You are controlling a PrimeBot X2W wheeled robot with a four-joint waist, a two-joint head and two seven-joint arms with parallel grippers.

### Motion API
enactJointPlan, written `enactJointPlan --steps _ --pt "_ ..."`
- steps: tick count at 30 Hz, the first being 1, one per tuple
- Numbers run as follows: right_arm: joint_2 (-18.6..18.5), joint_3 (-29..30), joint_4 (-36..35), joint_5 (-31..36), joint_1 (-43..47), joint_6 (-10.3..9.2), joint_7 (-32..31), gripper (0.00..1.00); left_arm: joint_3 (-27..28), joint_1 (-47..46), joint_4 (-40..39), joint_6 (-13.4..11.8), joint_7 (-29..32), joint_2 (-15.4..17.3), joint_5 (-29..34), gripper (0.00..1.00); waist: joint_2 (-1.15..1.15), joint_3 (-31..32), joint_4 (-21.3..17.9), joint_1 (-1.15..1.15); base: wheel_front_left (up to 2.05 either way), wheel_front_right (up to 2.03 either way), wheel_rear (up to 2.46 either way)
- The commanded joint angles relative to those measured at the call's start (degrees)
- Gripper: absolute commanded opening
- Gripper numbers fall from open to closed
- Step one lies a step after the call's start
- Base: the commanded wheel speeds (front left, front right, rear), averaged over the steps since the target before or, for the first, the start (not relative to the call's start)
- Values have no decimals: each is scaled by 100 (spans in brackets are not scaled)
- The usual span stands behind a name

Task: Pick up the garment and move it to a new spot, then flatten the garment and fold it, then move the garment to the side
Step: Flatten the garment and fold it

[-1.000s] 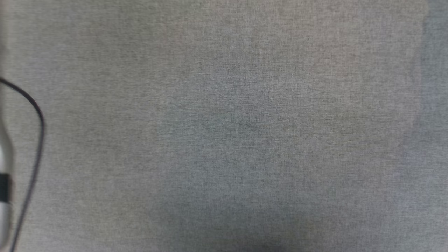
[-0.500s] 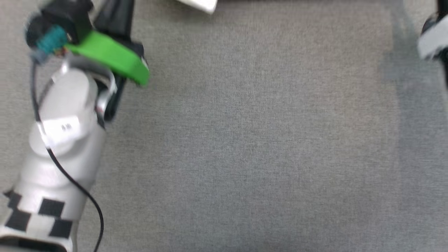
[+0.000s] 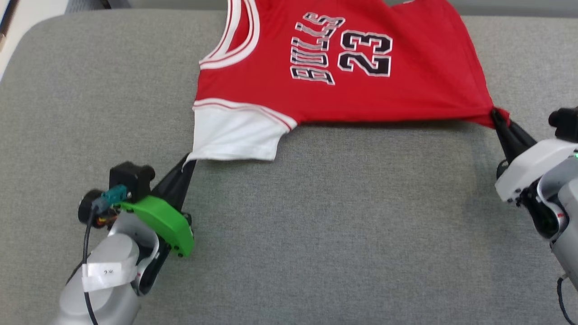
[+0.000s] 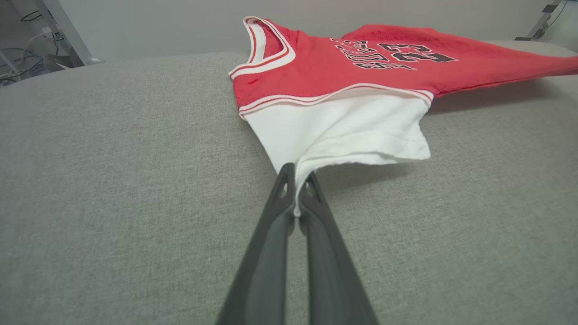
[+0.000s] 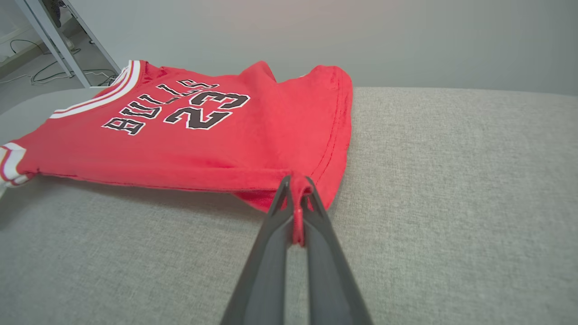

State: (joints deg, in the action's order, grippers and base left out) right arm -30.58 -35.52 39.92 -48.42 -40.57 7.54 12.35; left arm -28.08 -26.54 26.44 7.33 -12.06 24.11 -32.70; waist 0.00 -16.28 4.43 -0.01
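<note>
We noted left gripper [image 3: 188,160] clenched on corner of white sleeve. Bright green plastic bracket [image 3: 159,222] and white paper label [image 3: 102,272] sat on its arm; label writing too small for us to read. Red jersey with white sleeve and striped trim [image 3: 361,97] had its near edge held up and its far part resting on grey woven fabric surface [image 3: 316,225], toward far edge. We read "BULLS" and "23" in black-and-white lettering. Right gripper [image 3: 495,113] pinched red hem corner.

Jersey [image 3: 361,90] partly on the worktop [image 3: 316,234], ahead of both jaws: sleeve [image 3: 235,135] in the left jaws, hem corner [image 3: 492,113] in the right.
</note>
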Motion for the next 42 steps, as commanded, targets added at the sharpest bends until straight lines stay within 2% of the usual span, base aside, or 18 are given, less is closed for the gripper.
enactJointPlan --steps 1,10,22,29,36,39,42 --pt "-24 -55 13 -130 239 -5 -38 0 -63 261 -87 14 57 110 -167 0 0 466 24 1 0 0 0" --pt "-119 -203 -63 -724 1243 -5 -319 0 -362 1390 -795 15 357 492 -495 0 0 1172 48 1 0 0 0" --pt "-356 -111 -655 -1392 2533 -5 -813 0 -571 2759 -1901 13 784 1043 -1011 0 0 1912 17 1 0 0 0" --pt "-594 41 -1122 -1426 3312 -5 -907 0 -725 3425 -2534 14 1102 1447 -1484 0 0 2185 -14 1 0 0 0" --pt "-760 402 -1559 -1274 3907 -5 -1188 0 -930 3842 -3234 15 1509 1958 -2088 0 0 2181 -37 1 0 0 0" --pt "-783 630 -1765 -1187 4054 -5 -1299 0 -853 3767 -3380 15 1424 2077 -2071 0 0 2101 -38 1 0 0 0" --pt "-776 909 -1989 -1037 4104 -5 -1383 0 -704 3545 -3457 14 1245 2061 -1976 0 0 1973 -47 1 0 0 0"
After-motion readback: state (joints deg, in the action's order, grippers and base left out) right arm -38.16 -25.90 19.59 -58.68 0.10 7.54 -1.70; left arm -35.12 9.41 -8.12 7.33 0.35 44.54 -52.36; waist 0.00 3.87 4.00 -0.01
